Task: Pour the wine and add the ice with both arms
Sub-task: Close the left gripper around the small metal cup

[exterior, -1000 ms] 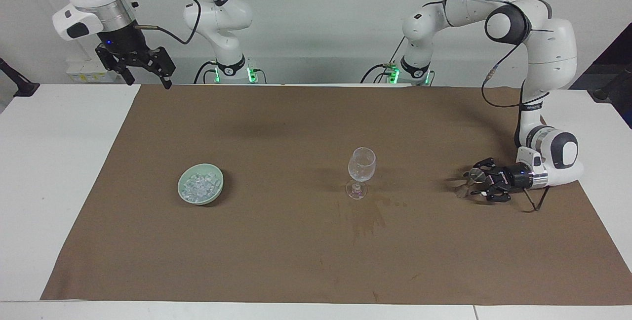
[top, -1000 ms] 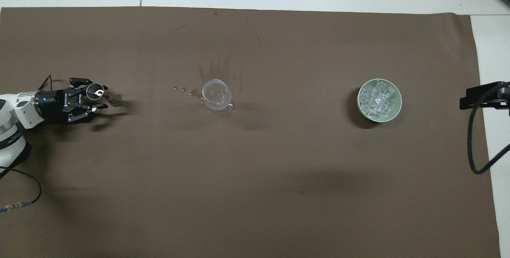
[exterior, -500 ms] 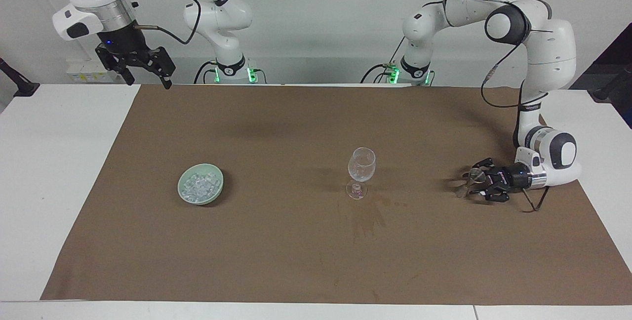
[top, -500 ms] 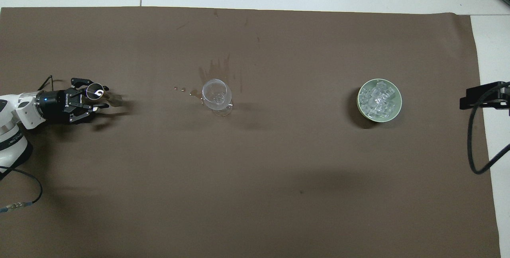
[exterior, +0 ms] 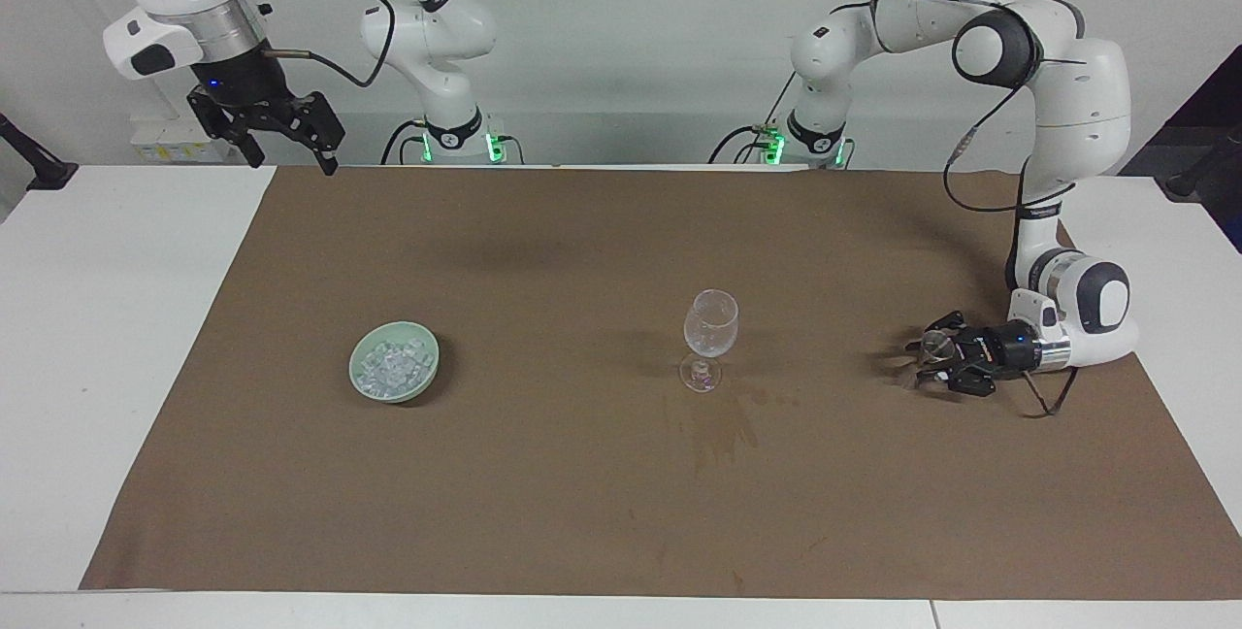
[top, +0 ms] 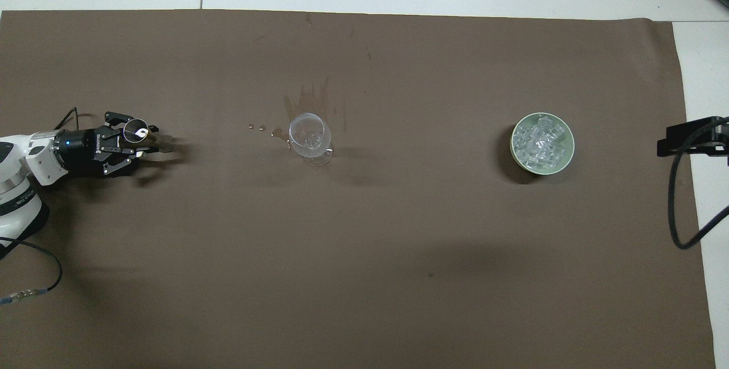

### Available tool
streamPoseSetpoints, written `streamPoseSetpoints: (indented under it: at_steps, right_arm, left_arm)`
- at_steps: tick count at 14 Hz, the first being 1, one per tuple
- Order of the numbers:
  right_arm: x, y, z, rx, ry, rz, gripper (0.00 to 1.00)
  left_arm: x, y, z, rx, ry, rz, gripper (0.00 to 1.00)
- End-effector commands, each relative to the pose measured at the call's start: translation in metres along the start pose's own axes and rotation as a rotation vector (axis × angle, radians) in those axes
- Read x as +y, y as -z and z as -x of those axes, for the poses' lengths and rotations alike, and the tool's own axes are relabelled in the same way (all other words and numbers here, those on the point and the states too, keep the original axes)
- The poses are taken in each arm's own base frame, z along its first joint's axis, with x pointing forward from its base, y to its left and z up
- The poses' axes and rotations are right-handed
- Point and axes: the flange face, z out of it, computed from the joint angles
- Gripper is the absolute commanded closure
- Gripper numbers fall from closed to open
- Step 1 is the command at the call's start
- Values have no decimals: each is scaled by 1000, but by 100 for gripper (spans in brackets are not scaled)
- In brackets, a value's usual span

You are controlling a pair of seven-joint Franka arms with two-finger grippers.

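The ice [exterior: 392, 367] is a heap of small clear cubes in a pale green bowl [exterior: 359, 384] toward the right arm's end of the mat; it also shows in the overhead view [top: 540, 142]. A clear stemmed glass [exterior: 711, 323] stands upright mid-mat [top: 309, 136]. A small clear cup [exterior: 935, 346] with a brownish bottom stands at the left arm's end [top: 136, 130]. My left gripper [exterior: 922, 362] lies low and level, its fingers on either side of the cup [top: 149, 140]. My right gripper [exterior: 294, 163] hangs open and empty, raised over the mat's side edge, about midway along it.
A brown mat [exterior: 543, 513] covers most of the white table [exterior: 107, 318]. A dark spill stain [exterior: 723, 425] and a few drops [top: 256, 127] mark the mat beside the glass. A black cable [top: 680, 209] hangs from the right arm.
My left gripper has crept slightly farther onto the small cup, which stays in place. The right arm has barely moved.
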Motion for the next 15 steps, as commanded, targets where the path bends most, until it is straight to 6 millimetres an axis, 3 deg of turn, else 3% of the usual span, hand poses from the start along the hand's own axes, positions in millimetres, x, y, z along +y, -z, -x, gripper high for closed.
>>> streamPoseSetpoints:
  at_steps: [1,5,8,13,15]
  right_arm:
    - [1,2,3,7,-1,-26,0]
    - [1,2,3,7,-2,-26,0]
    - [2,2,3,8,-2,-24,0]
    - [2,2,3,8,-2,-24,0]
    - [2,2,3,8,-2,-24,0]
  left_arm:
    - [2,-2,3,25,-24,-6,62]
    - [2,-1,3,25,-26,-8,86]
    - [0,-2,-3,18,-33,-5,97]
    - [-10,-13,-56,-14,-72,12,100]
    - [-11,-31,-85,-40,-70,36,100]
